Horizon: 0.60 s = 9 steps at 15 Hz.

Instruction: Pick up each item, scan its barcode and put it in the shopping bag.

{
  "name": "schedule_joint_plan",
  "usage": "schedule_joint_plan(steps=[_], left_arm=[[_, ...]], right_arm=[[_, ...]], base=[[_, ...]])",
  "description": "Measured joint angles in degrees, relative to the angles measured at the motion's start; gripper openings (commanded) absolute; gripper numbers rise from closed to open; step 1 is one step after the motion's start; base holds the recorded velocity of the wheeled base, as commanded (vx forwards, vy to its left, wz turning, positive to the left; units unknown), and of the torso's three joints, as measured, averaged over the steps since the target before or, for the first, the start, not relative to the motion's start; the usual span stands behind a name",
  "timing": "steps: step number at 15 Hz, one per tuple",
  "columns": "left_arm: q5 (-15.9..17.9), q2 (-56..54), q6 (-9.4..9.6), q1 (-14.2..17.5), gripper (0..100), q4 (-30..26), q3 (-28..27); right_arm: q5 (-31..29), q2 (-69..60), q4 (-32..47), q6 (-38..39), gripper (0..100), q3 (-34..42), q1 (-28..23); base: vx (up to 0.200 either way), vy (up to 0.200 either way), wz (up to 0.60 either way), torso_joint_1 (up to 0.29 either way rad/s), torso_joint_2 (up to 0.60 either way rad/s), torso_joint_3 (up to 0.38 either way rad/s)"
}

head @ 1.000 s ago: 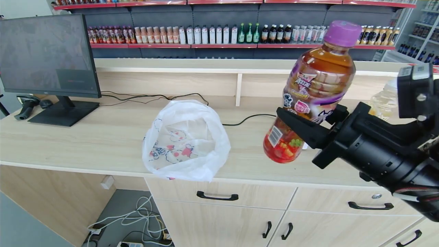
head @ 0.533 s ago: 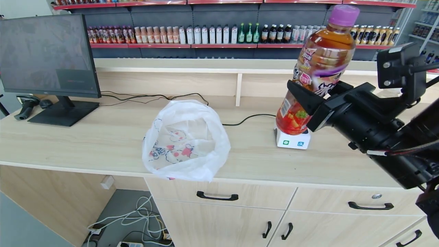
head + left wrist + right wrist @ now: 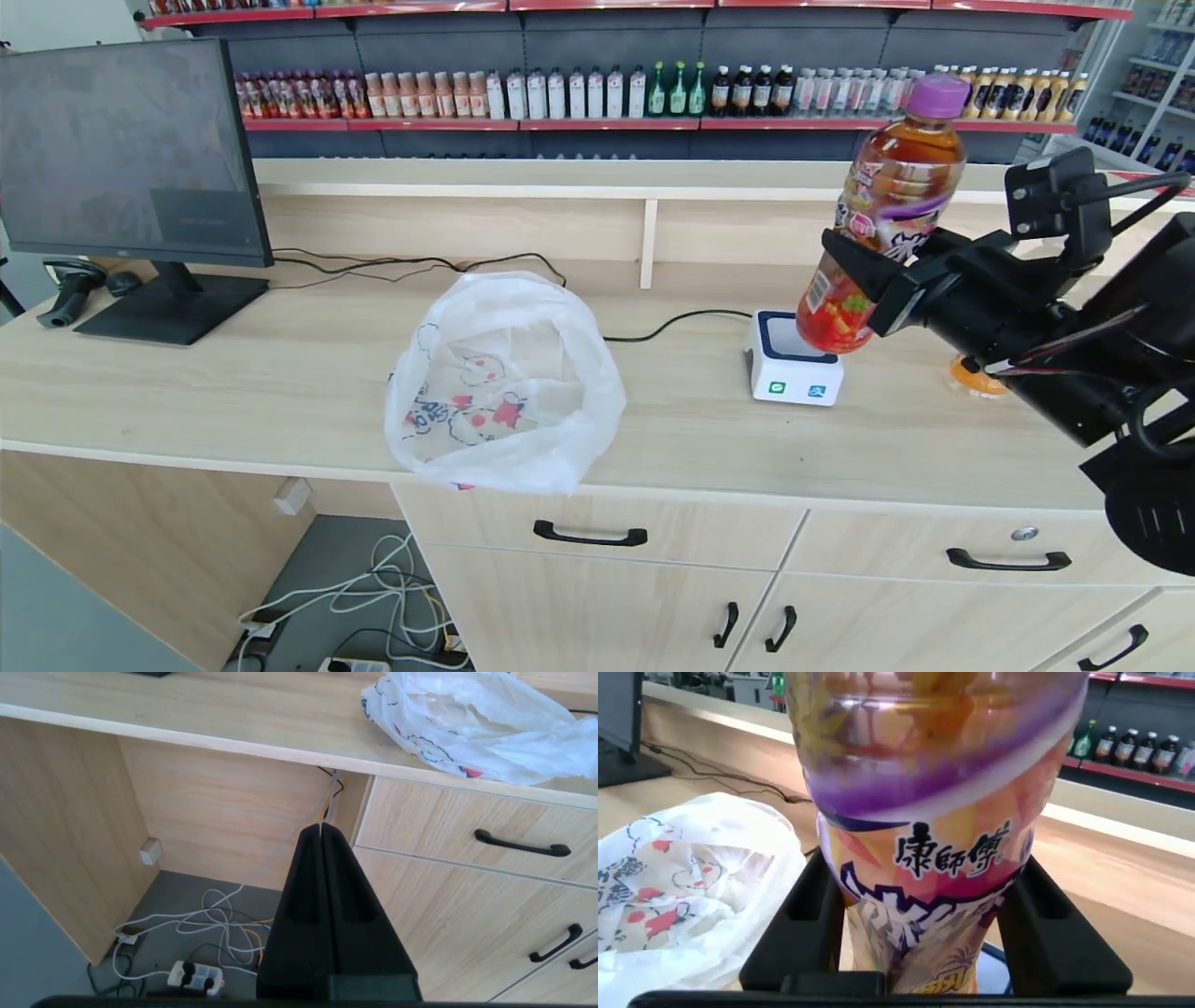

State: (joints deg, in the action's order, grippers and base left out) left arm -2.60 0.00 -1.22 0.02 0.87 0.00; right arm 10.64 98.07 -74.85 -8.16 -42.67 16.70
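Now your right gripper is clamped around the lower label of the purple-capped tea bottle. The bottle is held tilted, its base just over the white barcode scanner on the counter. The white shopping bag lies open to the left of the scanner, apart from it. Your left gripper has its fingers pressed together, empty, below the counter edge.

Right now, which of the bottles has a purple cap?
The amber drink bottle clamped in the right gripper, held above the white scanner. The other bottles stand in rows on the back shelves, except one on the counter behind the right arm.
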Motion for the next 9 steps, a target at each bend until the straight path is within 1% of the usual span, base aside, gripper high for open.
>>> schedule_joint_plan(steps=[2, 3, 4, 6, 8, 9], left_arm=[[0.0, 0.0, 0.02, -0.1, 0, 0.0, 0.0], [0.0, 0.0, 0.00, 0.0, 0, 0.0, 0.0], [0.0, 0.0, 0.00, 0.0, 0, 0.0, 0.0], [0.0, 0.0, 0.00, 0.0, 0, 0.0, 0.0], [0.0, 0.0, 0.02, 0.0, 0, 0.0, 0.0], [0.0, 0.0, 0.00, 0.0, 0, 0.0, 0.0]], right_arm=[[3.2, 3.8, -3.5, 1.6, 0, -3.1, -2.9], [3.8, 6.0, -5.8, 3.6, 0, -5.4, -4.4], [4.2, 8.2, -7.8, 5.5, 0, -8.1, -5.2], [7.0, 13.0, -11.9, 7.4, 0, -12.2, -6.6], [10.9, 17.3, -14.4, 6.7, 0, -15.3, -8.4], [12.2, 19.2, -14.7, 4.8, 0, -17.6, -8.7]], base=[[0.000, 0.000, 0.00, 0.000, 0.00, 0.000], [0.000, 0.000, 0.00, 0.000, 0.00, 0.000], [0.000, 0.000, 0.00, 0.000, 0.00, 0.000], [0.000, 0.000, 0.00, 0.000, 0.00, 0.000], [0.000, 0.000, 0.00, 0.000, 0.00, 0.000], [0.000, 0.000, 0.00, 0.000, 0.00, 0.000]])
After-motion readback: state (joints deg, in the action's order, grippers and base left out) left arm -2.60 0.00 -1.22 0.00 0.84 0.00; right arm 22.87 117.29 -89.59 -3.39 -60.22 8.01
